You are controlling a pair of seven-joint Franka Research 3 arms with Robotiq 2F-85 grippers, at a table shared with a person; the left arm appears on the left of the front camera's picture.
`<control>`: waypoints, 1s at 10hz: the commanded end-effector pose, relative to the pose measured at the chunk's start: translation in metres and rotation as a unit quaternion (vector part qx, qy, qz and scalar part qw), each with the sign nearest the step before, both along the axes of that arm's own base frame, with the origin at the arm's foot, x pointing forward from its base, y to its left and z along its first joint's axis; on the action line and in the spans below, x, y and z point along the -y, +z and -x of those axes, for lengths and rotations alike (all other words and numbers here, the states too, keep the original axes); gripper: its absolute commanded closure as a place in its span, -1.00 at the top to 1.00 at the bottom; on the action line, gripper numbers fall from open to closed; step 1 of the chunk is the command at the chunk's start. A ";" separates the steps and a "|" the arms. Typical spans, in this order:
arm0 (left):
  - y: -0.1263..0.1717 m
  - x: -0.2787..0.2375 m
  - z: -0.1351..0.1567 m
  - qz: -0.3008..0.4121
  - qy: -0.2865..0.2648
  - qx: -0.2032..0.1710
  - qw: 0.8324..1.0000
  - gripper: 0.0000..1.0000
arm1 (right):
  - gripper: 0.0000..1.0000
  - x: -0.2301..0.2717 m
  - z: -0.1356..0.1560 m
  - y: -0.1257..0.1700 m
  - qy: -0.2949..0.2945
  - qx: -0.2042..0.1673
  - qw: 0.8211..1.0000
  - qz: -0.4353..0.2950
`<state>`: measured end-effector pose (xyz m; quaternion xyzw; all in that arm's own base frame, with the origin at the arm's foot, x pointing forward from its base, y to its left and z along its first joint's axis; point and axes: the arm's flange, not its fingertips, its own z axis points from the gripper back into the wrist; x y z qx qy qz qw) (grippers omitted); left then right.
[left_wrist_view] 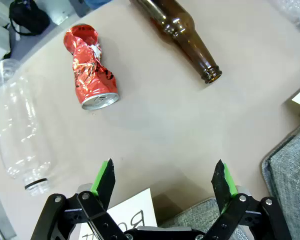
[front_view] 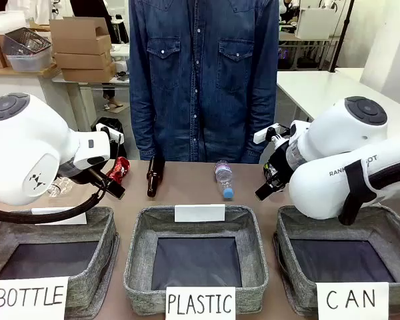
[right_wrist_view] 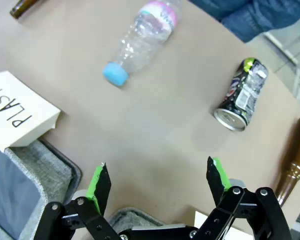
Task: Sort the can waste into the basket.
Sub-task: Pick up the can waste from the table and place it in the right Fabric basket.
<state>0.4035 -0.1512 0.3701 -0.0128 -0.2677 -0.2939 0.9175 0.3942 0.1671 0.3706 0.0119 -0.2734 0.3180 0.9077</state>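
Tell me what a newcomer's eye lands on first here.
The grey BOTTLE basket, PLASTIC basket and CAN basket stand in a row nearest the front camera. A crushed red can lies beyond the open left gripper, and a black can lies on its side beyond the open right gripper.

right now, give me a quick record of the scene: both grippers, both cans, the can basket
left gripper: open, holding nothing
right gripper: open, holding nothing
red can: crushed, lying on the table ahead of the left gripper, not held
black can: lying on the table ahead of the right gripper, not held
CAN basket: on the robot's right, no can seen inside
nearby: brown bottle, blue-capped clear bottle
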 end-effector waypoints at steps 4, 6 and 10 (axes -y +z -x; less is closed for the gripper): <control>0.000 0.000 0.000 0.000 0.000 0.000 1.000 1.00 | 1.00 0.000 0.000 0.000 0.000 0.000 1.000 0.000; 0.000 0.000 0.000 0.000 0.000 0.000 1.000 1.00 | 1.00 0.000 0.000 0.000 0.000 0.000 1.000 0.000; 0.000 0.000 0.000 0.000 0.000 0.000 1.000 1.00 | 1.00 0.000 0.000 0.000 0.000 0.000 1.000 0.000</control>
